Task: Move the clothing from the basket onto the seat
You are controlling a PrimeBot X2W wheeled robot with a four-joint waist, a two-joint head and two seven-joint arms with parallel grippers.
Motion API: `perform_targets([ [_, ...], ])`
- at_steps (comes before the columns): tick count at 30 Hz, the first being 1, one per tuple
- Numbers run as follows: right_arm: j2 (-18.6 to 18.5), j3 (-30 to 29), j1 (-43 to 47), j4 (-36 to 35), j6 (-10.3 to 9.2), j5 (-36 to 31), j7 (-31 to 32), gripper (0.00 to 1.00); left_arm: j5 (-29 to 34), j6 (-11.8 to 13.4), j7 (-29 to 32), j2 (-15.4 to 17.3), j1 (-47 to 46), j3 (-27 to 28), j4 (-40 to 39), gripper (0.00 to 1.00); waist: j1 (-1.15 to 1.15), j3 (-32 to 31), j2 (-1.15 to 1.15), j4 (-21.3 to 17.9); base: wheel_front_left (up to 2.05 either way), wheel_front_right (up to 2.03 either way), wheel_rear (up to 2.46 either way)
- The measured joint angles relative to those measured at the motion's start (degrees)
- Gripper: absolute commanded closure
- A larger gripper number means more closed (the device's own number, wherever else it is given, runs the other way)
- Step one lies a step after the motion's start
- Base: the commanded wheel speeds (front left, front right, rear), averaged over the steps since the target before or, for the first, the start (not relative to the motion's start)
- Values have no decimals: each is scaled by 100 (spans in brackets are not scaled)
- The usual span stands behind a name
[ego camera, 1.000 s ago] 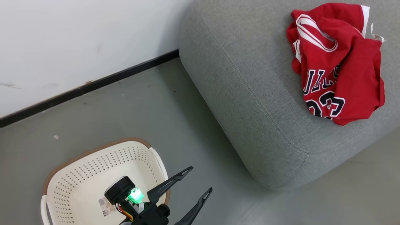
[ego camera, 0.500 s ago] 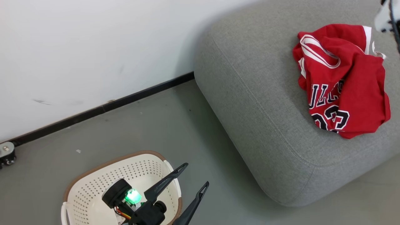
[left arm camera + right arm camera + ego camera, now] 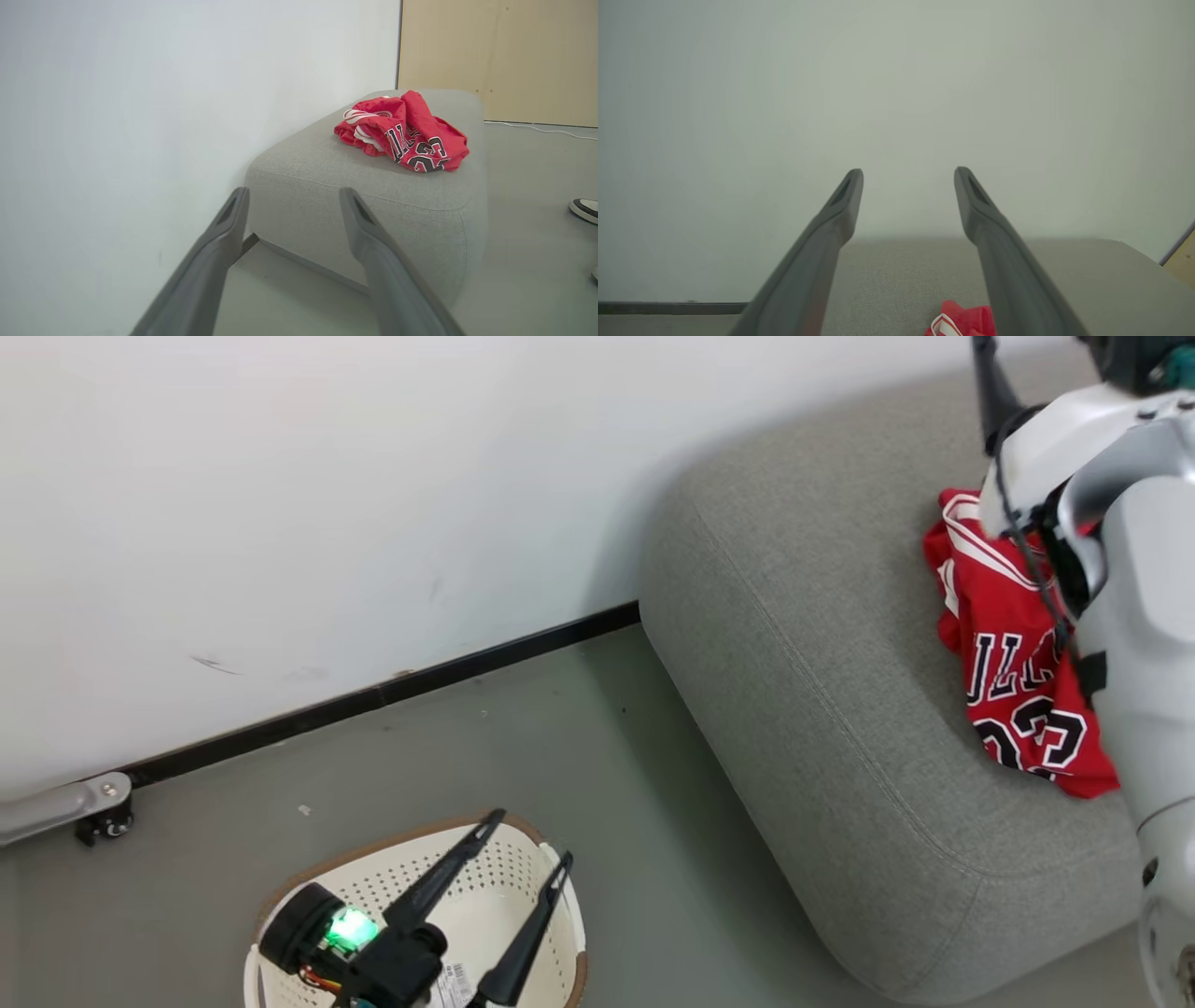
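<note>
Nearest, the left fingers (image 3: 448,868) hang spread wide and empty over the cream perforated plastic laundry basket with a brown rim (image 3: 369,882). What shows of its bottom carries just a paper label (image 3: 455,980); the rest is hidden. Across the grey floor (image 3: 560,747), well apart from them, the bright red lettered clothing (image 3: 1013,663) lies heaped on the large grey woven-fabric seat (image 3: 794,644). The right fingers (image 3: 833,228), equally wide and empty, hover high and well clear of that heap, pointing towards the white wall (image 3: 896,93). For any regrasp there, the right arm is much the nearer.

Clothing (image 3: 1013,653) partly behind the pale right forearm (image 3: 1144,644); basket (image 3: 364,873) half beyond the bottom edge.
</note>
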Motion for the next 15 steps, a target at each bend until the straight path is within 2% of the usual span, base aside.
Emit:
perform_targets([
  [15,15,1637,1840,-1391,0,1506,11,0,-59,249,0,-207,341,890,-59,0,0,-345,0,575,0,0,0],
])
